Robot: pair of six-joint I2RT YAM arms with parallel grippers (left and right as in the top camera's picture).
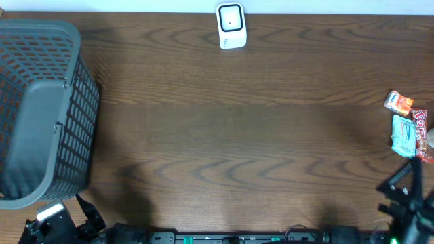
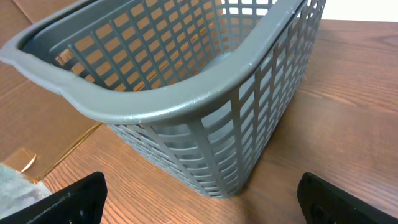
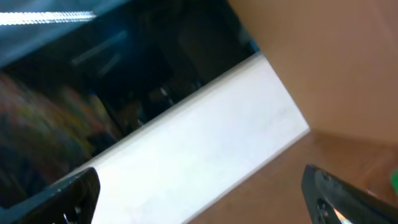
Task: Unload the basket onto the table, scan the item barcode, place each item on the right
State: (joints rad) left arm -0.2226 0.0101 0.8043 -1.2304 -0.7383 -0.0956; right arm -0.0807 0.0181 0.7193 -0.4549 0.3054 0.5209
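**Entry: items to scan, and my jaws**

**Location.** Three snack packets lie in a cluster at the far right edge of the table [image 1: 224,135]. The orange packet [image 1: 398,102] is farthest. The teal packet [image 1: 405,134] is nearer. The red packet [image 1: 422,129] is on the teal one's right, touching or overlapping it. The scanner [image 1: 230,26], a small white unit, stands at the far edge near the middle, well apart from them. The grey lattice basket [image 1: 41,108] fills the left side.

**Appearance.** All three are small, flat film wrappers. The teal one is pale with a darker print, and the red one carries white lettering. No barcode shows from above, so I judge it sits on an underside or is too small to read.

**Handling (judged).** The packets should be light, soft and crinkly, with slick film that could slide between my pads. The contents may crush under a hard squeeze. I would pinch a packet at a sealed end or across its narrow width, which leaves its broad faces free to turn toward the scanner. The red packet lies closest to my right arm.

**Jaws.** My left gripper [image 2: 200,190] stands wide open and empty, facing the basket's near wall. My right gripper [image 3: 200,186] is also wide open and holds nothing. Its camera sees a blurred white panel, a dark glassy area and brown surfaces, and no packet.
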